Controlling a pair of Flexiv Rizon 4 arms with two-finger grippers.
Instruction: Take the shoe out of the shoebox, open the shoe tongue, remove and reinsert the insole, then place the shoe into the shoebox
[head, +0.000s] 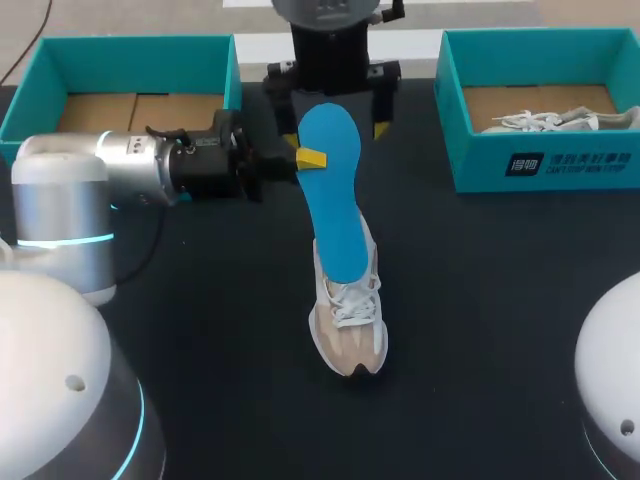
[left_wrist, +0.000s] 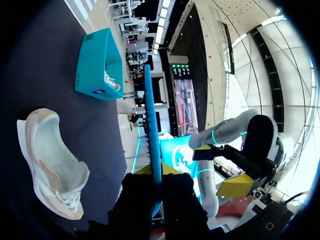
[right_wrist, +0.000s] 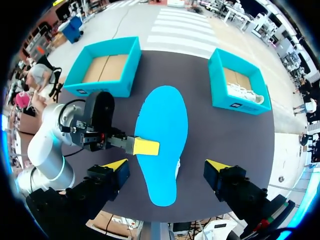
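My left gripper (head: 309, 158) comes in from the left and is shut on the edge of the blue insole (head: 331, 190), which it holds up over the white and beige shoe (head: 348, 312) on the dark table. In the left wrist view the insole (left_wrist: 152, 115) runs edge-on between the yellow tips of that gripper (left_wrist: 156, 171), and the shoe (left_wrist: 50, 160) lies beside it with its mouth showing. My right gripper (right_wrist: 166, 167) hangs above the insole (right_wrist: 161, 142), open wide and holding nothing. In the head view the right gripper (head: 335, 110) sits behind the insole's upper end.
A teal shoebox (head: 150, 48) with only a cardboard floor stands at the back left. At the back right, a second teal shoebox (head: 520, 160) holds another white shoe (head: 560, 120). My arms' white bases fill the front corners.
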